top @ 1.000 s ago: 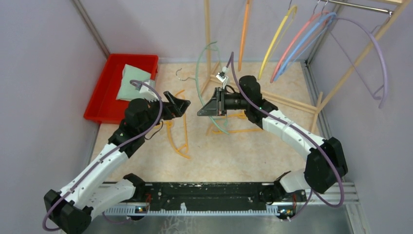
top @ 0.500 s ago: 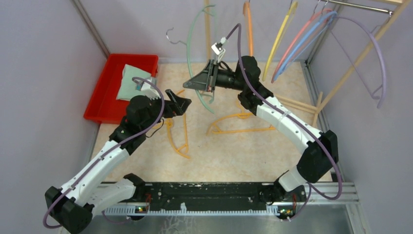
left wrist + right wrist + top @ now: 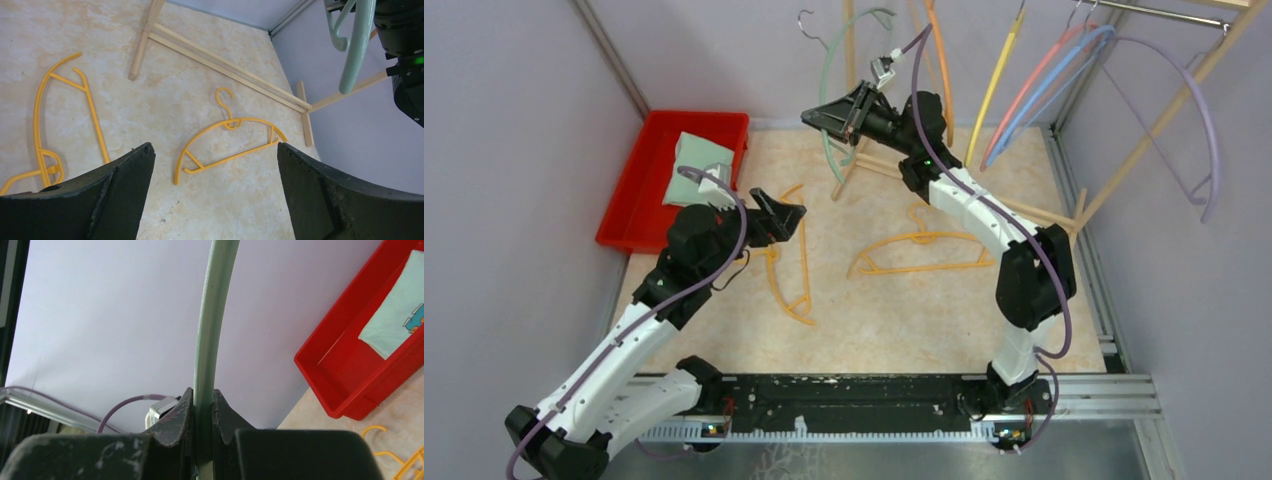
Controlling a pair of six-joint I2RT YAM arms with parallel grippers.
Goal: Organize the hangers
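Observation:
My right gripper (image 3: pixel 834 117) is shut on a pale green hanger (image 3: pixel 827 80) and holds it high near the back wall; in the right wrist view its bar (image 3: pixel 210 340) runs up from between the fingers. Two orange hangers lie on the floor: one at the centre (image 3: pixel 919 255), also in the left wrist view (image 3: pixel 227 145), and one to the left (image 3: pixel 786 262), (image 3: pixel 65 120). My left gripper (image 3: pixel 782 215) is open and empty above the left one. Orange (image 3: pixel 939 60), yellow (image 3: pixel 994 85), pink and blue (image 3: pixel 1044 80) and lavender (image 3: pixel 1204 120) hangers hang on the rack.
A red bin (image 3: pixel 674 180) holding a folded pale green cloth (image 3: pixel 699 170) stands at the back left. The wooden rack's poles (image 3: pixel 984 205) cross the floor at the back and rise at the right (image 3: pixel 1164 115). Walls close in on both sides.
My right arm has lifted the green hanger off the floor area and carried it up and back toward the rack. The left gripper has shifted only slightly.

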